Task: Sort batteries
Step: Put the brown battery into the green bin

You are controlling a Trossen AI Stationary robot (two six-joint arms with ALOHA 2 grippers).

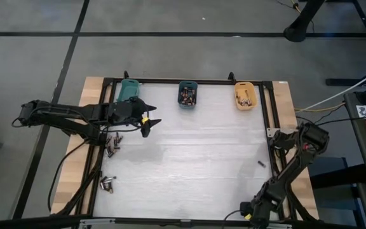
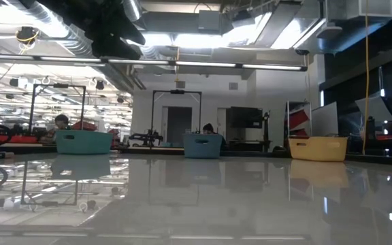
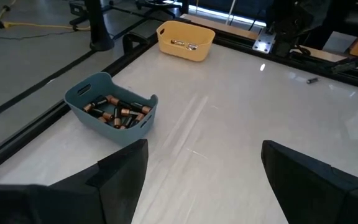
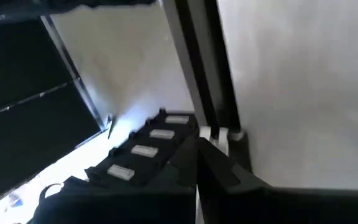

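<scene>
Loose batteries lie on the white table in two heaps near the left edge (image 1: 113,143) (image 1: 108,183), and two lie apart (image 1: 262,164) near the right edge. The blue bin (image 3: 110,112) holds several batteries, and the orange bin (image 3: 185,40) holds a few. My left gripper (image 1: 148,121) hangs open above the table beside the teal bin (image 1: 130,89), with nothing between its fingers (image 3: 123,180). My right gripper (image 1: 276,138) is shut over the table's near right corner, and holds nothing I can see.
The three bins stand in a row along the far edge: teal (image 2: 84,141), blue (image 2: 203,145), orange (image 2: 318,148). A black frame rail (image 1: 189,81) runs round the white surface. Cables trail off the right side (image 1: 326,105). The middle of the table (image 1: 189,159) is bare.
</scene>
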